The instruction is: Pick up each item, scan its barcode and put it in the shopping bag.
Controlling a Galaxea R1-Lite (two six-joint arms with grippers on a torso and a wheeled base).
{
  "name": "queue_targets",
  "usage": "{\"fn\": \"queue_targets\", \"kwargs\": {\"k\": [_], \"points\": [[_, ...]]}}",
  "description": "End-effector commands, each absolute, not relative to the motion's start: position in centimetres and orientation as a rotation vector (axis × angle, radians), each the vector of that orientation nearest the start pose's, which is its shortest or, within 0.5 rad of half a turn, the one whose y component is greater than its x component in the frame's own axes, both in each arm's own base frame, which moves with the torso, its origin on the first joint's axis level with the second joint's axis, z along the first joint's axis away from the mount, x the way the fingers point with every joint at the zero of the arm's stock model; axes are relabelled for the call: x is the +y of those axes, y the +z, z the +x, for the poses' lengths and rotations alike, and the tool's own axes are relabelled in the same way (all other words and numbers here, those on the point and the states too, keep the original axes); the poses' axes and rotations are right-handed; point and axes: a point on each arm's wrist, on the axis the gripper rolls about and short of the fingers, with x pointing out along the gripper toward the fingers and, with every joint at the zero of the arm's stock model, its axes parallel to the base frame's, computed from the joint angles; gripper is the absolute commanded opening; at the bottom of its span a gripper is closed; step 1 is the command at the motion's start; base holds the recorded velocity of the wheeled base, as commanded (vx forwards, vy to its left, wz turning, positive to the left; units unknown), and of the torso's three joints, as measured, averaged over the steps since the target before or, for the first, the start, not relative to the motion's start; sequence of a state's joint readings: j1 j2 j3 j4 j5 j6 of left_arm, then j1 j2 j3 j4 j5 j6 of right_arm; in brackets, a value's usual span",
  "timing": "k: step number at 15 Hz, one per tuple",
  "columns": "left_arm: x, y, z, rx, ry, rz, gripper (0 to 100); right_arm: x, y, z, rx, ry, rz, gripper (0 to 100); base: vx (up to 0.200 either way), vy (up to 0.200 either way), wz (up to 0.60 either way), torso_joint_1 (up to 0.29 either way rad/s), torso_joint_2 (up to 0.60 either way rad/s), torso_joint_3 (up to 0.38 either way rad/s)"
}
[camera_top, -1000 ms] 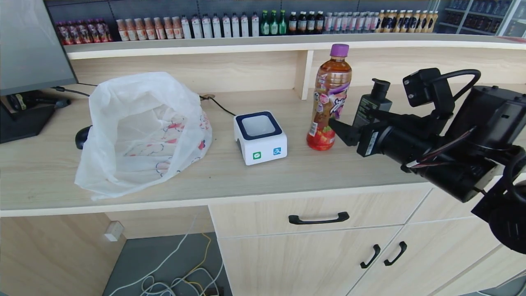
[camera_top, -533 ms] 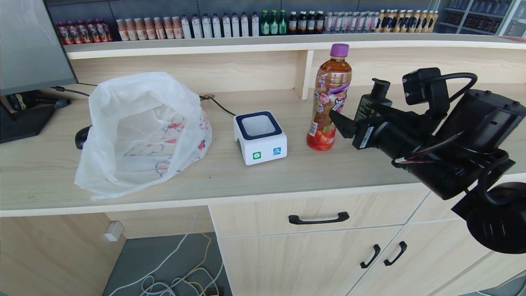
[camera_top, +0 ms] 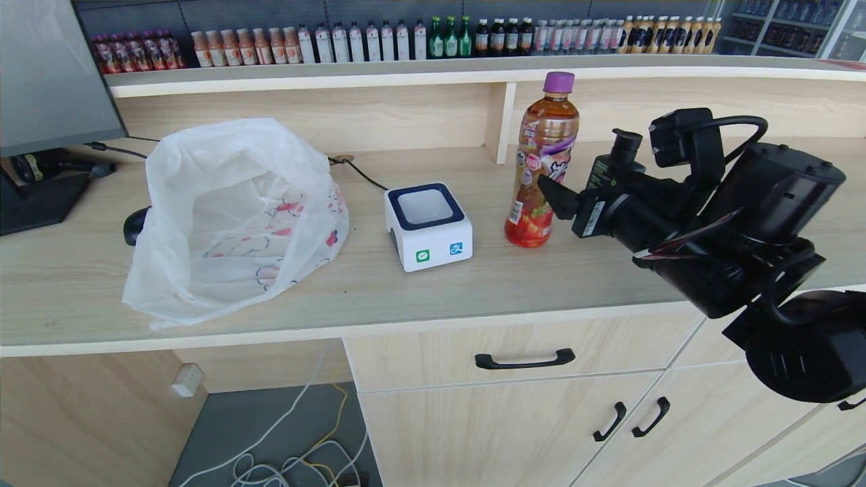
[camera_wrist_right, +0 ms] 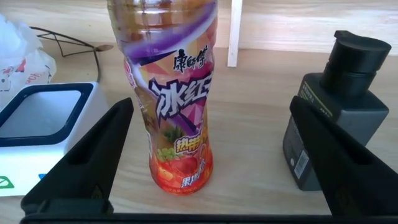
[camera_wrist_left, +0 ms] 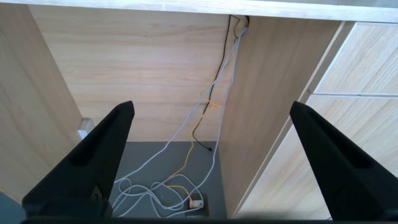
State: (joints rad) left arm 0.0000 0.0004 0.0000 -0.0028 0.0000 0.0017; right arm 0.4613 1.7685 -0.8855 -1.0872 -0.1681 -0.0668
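Observation:
A tall orange drink bottle [camera_top: 544, 159] with a purple cap stands upright on the counter, right of the white barcode scanner [camera_top: 427, 225]. A dark bottle [camera_top: 609, 172] with a black pump cap stands just right of it, partly behind my right arm. My right gripper [camera_top: 561, 199] is open and level with the drink bottle's lower half, close to its right side. In the right wrist view the drink bottle [camera_wrist_right: 180, 118] stands just ahead of the open right gripper [camera_wrist_right: 211, 109], with the dark bottle [camera_wrist_right: 333, 118] beside it. The white shopping bag [camera_top: 230, 216] lies open at the left. My left gripper [camera_wrist_left: 211, 112] hangs open below the counter.
A monitor [camera_top: 54, 74] and a black mouse [camera_top: 135, 226] sit at the counter's far left. A raised shelf with a wooden divider [camera_top: 499, 122] backs the counter. Drawers with black handles [camera_top: 524, 358] are below. Cables [camera_wrist_left: 168, 186] lie on the floor under the counter.
My right arm has moved slightly left, bringing its open gripper closer to the drink bottle. The bottles, scanner and bag have not moved.

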Motion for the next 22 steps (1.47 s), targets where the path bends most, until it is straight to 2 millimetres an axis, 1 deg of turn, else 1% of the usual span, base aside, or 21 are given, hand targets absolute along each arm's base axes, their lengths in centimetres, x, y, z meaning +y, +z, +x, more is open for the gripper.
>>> {"fn": "queue_targets", "kwargs": {"k": [1,4,11,14,17,19,22], "points": [[0.0,7.6,-2.3,-0.003,0.0,0.002,100,14.4,22.4,29.8,-0.197,0.288,-0.013,100,0.0,0.0,0.0,0.0,0.0,0.0],[0.0,7.6,-2.3,-0.003,0.0,0.002,100,14.5,22.2,30.1,-0.192,0.285,-0.022,100,0.0,0.0,0.0,0.0,0.0,0.0],[0.0,7.6,-2.3,-0.003,0.0,0.002,100,15.9,22.6,32.6,-0.228,0.295,-0.006,100,0.0,0.0,0.0,0.0,0.0,0.0],[0.0,7.6,-2.3,-0.003,0.0,0.002,100,16.2,22.8,33.1,-0.234,0.297,-0.004,100,0.0,0.0,0.0,0.0,0.0,0.0],[0.0,7.6,-2.3,-0.003,0.0,0.002,100,16.8,23.2,34.1,-0.232,0.294,-0.004,100,0.0,0.0,0.0,0.0,0.0,0.0],[0.0,7.6,-2.3,-0.003,0.0,0.002,100,17.2,23.8,35.1,-0.262,0.292,0.006,100,0.0,0.0,0.0,0.0,0.0,0.0],[0.0,7.6,-2.3,-0.003,0.0,0.002,100,17.5,23.6,35.6,-0.265,0.292,0.007,100,0.0,0.0,0.0,0.0,0.0,0.0]]}}
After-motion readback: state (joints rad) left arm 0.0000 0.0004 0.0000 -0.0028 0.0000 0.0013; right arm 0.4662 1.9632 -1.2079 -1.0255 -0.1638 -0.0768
